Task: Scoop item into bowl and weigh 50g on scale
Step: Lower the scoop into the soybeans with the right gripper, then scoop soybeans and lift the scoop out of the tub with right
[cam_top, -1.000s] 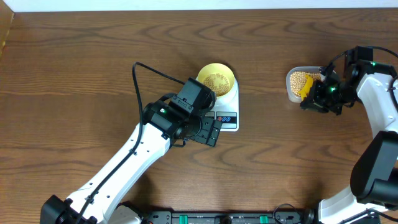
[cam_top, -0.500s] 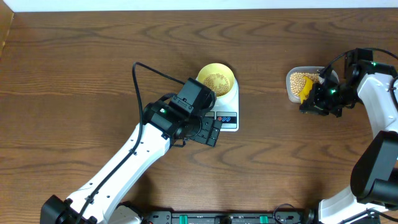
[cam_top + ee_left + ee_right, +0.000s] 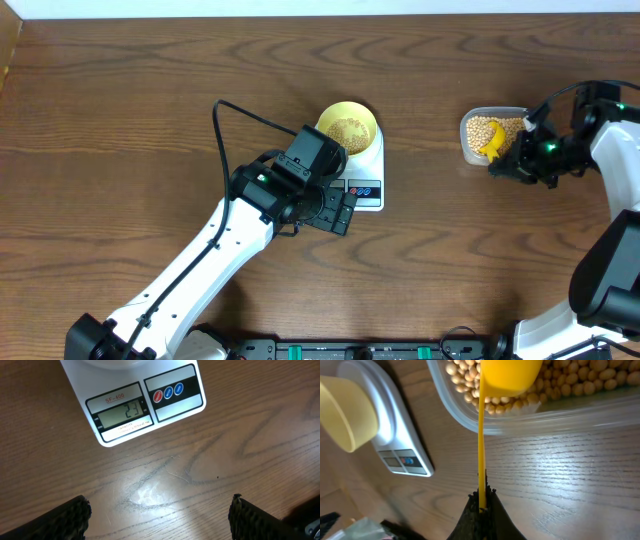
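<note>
The pale-yellow bowl (image 3: 347, 127) holds some beans and stands on the white scale (image 3: 366, 180); the display (image 3: 121, 411) reads 23. My left gripper (image 3: 159, 515) is open and empty, hovering over bare wood just in front of the scale. My right gripper (image 3: 482, 498) is shut on the thin handle of the yellow scoop (image 3: 509, 373), whose cup lies in the tan beans (image 3: 580, 382) inside the clear tub (image 3: 487, 133). In the right wrist view the bowl (image 3: 345, 412) and the scale (image 3: 400, 452) show at the left.
The left arm (image 3: 240, 225) reaches diagonally from the front left to the scale, with a black cable (image 3: 225, 125) looping behind it. The right arm (image 3: 610, 150) stands at the right edge by the tub.
My right gripper has shifted slightly right and the scoop's cup still lies in the beans in the tub. The left arm has not moved.
</note>
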You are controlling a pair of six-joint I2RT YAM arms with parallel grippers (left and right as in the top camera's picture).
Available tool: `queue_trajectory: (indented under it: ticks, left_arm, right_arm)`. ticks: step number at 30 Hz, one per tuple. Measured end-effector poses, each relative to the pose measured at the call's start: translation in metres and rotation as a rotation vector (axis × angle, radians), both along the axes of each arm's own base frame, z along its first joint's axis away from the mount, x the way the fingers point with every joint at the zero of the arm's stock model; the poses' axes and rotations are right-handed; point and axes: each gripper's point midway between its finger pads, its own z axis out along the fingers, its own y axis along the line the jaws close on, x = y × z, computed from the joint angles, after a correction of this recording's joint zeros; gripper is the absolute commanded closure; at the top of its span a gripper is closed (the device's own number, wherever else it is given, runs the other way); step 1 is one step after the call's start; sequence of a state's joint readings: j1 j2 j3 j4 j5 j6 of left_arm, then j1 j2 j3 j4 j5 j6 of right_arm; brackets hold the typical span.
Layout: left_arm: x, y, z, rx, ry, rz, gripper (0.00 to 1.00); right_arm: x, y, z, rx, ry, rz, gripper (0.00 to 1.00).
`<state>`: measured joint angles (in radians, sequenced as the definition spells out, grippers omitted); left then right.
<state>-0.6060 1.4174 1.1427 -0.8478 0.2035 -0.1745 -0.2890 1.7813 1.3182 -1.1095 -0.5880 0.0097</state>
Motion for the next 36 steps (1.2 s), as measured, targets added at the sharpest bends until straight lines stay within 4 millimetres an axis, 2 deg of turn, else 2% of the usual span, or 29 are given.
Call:
queue_trajectory:
  ticks: [13, 26, 36]
  left_arm:
    - [0.0, 0.0, 0.0, 0.0, 0.0, 0.0, 0.09]
    - [0.0, 0.0, 0.0, 0.0, 0.0, 0.0, 0.09]
    - [0.0, 0.0, 0.0, 0.0, 0.0, 0.0, 0.09]
  right_arm:
    - [0.003, 0.004, 0.008, 0.067, -0.05, 0.023, 0.99]
    - [0.0, -0.018, 0.008, 0.063, -0.057, -0.021, 0.99]
    - [0.001, -0.016, 0.011, 0.089, -0.082, -0.006, 0.99]
